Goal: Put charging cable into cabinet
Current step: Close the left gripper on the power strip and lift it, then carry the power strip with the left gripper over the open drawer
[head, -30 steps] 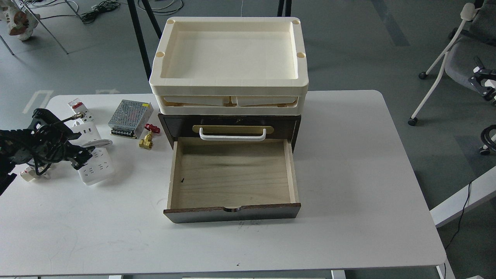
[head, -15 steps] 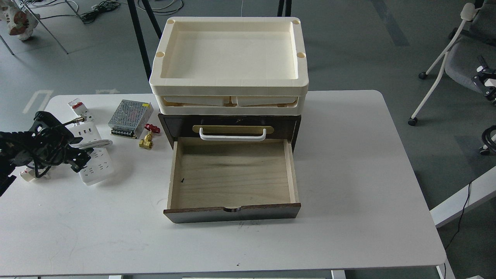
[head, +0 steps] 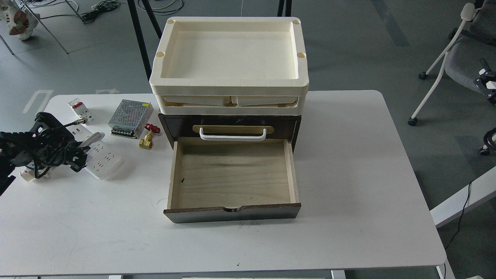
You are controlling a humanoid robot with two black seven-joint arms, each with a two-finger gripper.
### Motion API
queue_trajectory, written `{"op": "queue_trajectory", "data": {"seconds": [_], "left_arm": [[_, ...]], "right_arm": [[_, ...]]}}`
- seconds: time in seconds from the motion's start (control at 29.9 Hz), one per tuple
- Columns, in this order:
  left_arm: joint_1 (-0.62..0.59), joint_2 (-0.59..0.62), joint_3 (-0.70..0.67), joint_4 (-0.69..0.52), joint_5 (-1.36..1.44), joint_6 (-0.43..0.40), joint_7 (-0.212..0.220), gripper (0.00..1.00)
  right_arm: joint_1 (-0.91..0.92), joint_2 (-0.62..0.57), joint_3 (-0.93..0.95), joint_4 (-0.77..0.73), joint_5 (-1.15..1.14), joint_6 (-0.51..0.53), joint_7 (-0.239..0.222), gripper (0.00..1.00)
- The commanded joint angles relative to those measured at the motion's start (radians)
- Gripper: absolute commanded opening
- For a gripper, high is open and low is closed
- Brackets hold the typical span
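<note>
The strip [head: 102, 161] lies on the table [head: 348, 162], left of the cabinet [head: 232, 170], its drawer open. Expect a rigid, smooth, moderately light body; the attached cord [head: 90, 140] is springy and may trail. Grip across the short sides. The left gripper [head: 75, 157] sits at its near end; finger state cannot be determined. Right gripper not visible.

The cabinet [head: 232, 128] is dark stained wood; its open drawer [head: 232, 176] is pale, matt raw wood with visible grain. Its handle [head: 232, 136] looks like smooth white plastic on a brass plate [head: 232, 128]. The trays [head: 228, 83] are cream matt plastic, the strip [head: 102, 157] glossy white plastic, the box [head: 130, 118] perforated metal, and the tabletop [head: 348, 155] smooth matt white.
</note>
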Motion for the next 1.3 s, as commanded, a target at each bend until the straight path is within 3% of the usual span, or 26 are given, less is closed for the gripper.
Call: {"op": "queue_trajectory", "data": {"seconds": [0.0, 0.37, 0.43, 0.54, 0.67, 0.87, 0.97, 1.04, 1.1, 1.27], "left_arm": [[-0.020, 0.002, 0.000, 0.000, -0.001, 0.001, 0.000, 0.00], [-0.094, 0.145, -0.011, -0.024, -0.032, -0.029, 0.000, 0.00], [-0.106, 0.197, -0.009, -0.079, -0.064, -0.055, 0.000, 0.00], [-0.106, 0.330, -0.011, -0.278, -0.092, -0.137, 0.000, 0.00], [-0.108, 0.543, -0.012, -0.634, -0.206, -0.252, 0.000, 0.00], [-0.108, 0.818, -0.018, -1.061, -0.372, -0.284, 0.000, 0.00], [-0.113, 0.931, -0.046, -1.294, -0.475, -0.359, 0.000, 0.00], [-0.106, 0.964, -0.057, -1.415, -0.556, -0.425, 0.000, 0.00], [-0.097, 0.955, -0.054, -1.492, -0.618, -0.441, 0.000, 0.00], [-0.094, 0.829, -0.063, -1.531, -0.871, -0.474, 0.000, 0.00]], "right_arm": [[0.000, 0.001, 0.000, -0.002, 0.000, 0.000, 0.000, 1.00], [0.000, 0.001, 0.000, -0.010, 0.000, 0.000, 0.010, 1.00], [-0.002, 0.001, 0.000, -0.010, 0.000, 0.000, 0.021, 1.00], [-0.006, 0.004, 0.000, -0.010, 0.000, 0.000, 0.029, 1.00], [-0.008, 0.004, 0.000, -0.010, 0.002, 0.000, 0.029, 1.00], [-0.020, 0.003, 0.000, -0.010, 0.002, 0.000, 0.029, 1.00], [-0.029, 0.004, 0.000, -0.012, 0.002, 0.000, 0.030, 1.00], [-0.034, 0.004, 0.000, -0.012, 0.002, 0.000, 0.032, 1.00], [-0.037, 0.004, 0.000, -0.012, 0.002, 0.000, 0.040, 1.00], [-0.051, 0.004, 0.000, -0.015, 0.002, 0.000, 0.047, 1.00]]}}
